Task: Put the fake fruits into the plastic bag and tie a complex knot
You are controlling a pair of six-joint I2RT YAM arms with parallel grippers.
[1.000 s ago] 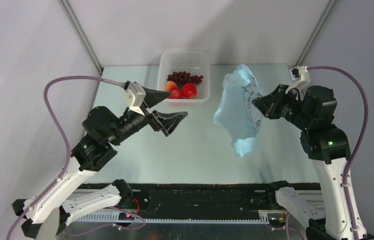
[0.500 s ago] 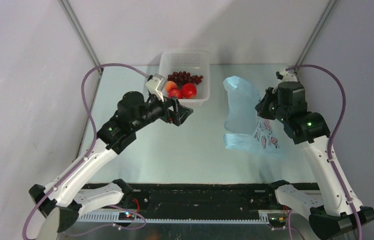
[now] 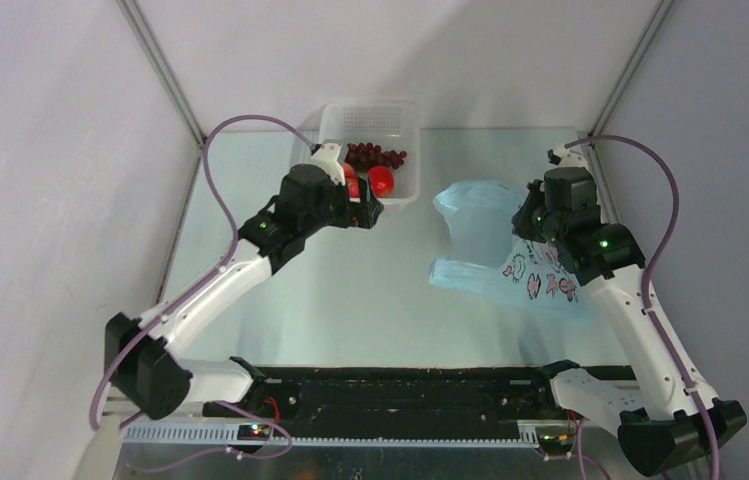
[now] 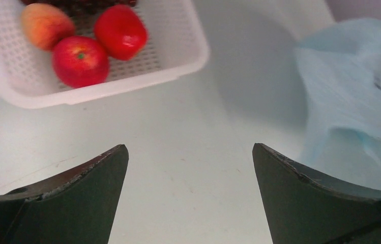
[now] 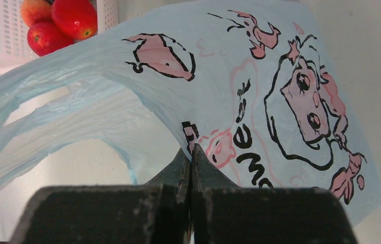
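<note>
Basket (image 3: 395,115): white perforated plastic, at the far middle of the table (image 3: 380,290); taken as the landmark for what follows.
Fruits: all inside the basket; dark-red grapes (image 3: 375,155) toward its far part; two glossy red round fruits (image 4: 121,31) and one orange-peach fruit (image 4: 47,24) against its near wall; none in the bag yet.
Bag (image 3: 510,265): thin light-blue plastic with pink and black cartoon prints; to the right of the basket and nearer the arm bases; partly lifted off the table, its upper edge sagging toward the basket, mouth not clearly held open.
Left gripper (image 4: 190,168): fingers spread wide, nothing between them; hovering just in front of the basket's near wall, pointed at the red fruits.
Right gripper (image 5: 191,168): fingers pinched together on a fold of the bag's printed side; well to the right of the basket.
Step in hand: by the look of it, the first fruit pick; bagging not begun, knot not started.
Next move: probably the left claw reaches over the near wall, straddles one red fruit and closes gently, since the glossy skin may slip; the right arm would need to present an open mouth toward the basket.
</note>
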